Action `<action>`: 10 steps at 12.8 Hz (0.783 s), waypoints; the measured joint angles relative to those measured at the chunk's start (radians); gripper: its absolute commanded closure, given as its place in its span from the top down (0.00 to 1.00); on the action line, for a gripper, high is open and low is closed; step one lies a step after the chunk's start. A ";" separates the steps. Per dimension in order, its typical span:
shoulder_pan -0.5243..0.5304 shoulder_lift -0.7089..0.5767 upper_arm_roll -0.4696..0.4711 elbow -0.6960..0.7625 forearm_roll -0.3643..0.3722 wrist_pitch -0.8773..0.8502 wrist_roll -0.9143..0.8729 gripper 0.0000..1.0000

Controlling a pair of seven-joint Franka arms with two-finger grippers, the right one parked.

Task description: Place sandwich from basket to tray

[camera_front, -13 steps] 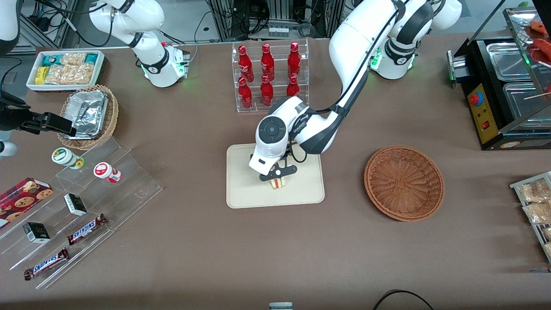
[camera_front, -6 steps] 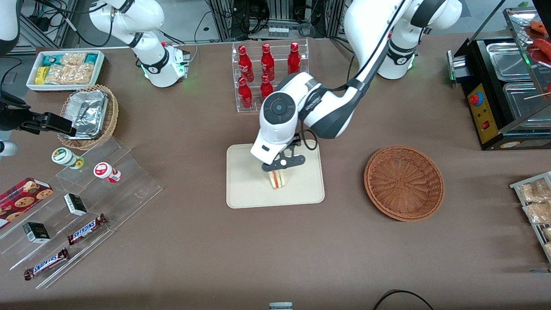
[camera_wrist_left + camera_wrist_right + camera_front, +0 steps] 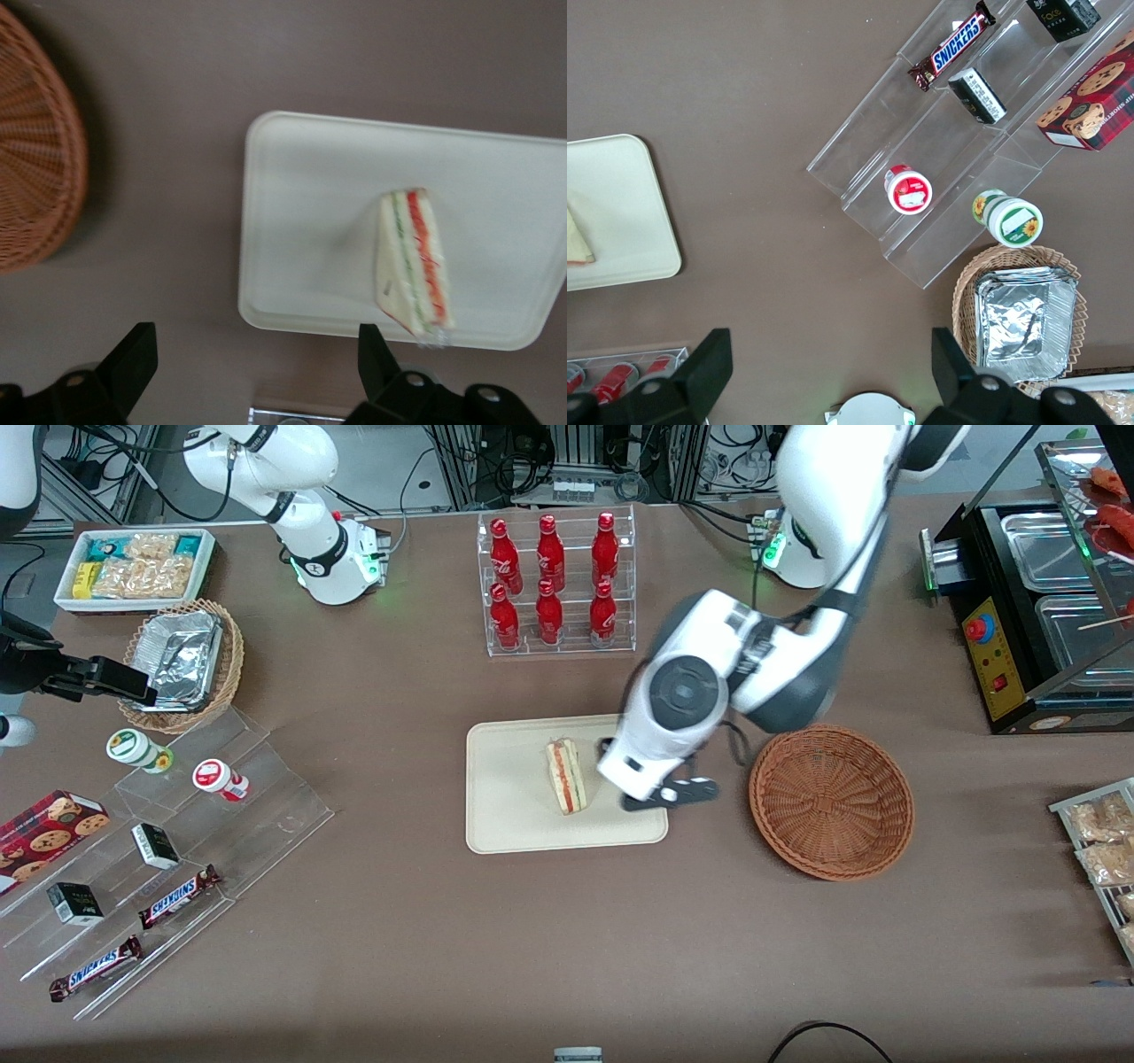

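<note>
The small triangular sandwich of pale bread with red, orange and green layers lies on the flat cream-beige rectangular tray, near the middle of it and a little toward the edge that faces the working arm's end of the table. It rests on a narrow edge, with the coloured cut edge turned up and visible, and nothing touches it. I judge that it lies there because the placing step is done: the round reddish-brown woven basket, which stands on the brown table just beside the tray toward the working arm's end, holds nothing.

The left arm's gripper hangs above the tray's edge nearest the basket, between the sandwich and the basket, clear of both. In the left wrist view its two dark fingers stand wide apart with only bare table between them, so they hold nothing. The white forearm comes down from the arm's base at the table edge farthest from the front camera, bends at the wrist, and the hand points down at the table. This pose looks to me like one of leaving, not of reaching.

The task seems complete; what remains, in my judgement, is only to take the arm away without brushing the basket rim.
</note>
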 measured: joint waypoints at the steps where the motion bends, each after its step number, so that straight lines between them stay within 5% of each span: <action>1: 0.039 -0.018 0.000 -0.018 0.000 -0.010 0.045 1.00; 10: 0.335 -0.368 0.002 -0.292 0.031 -0.097 0.464 1.00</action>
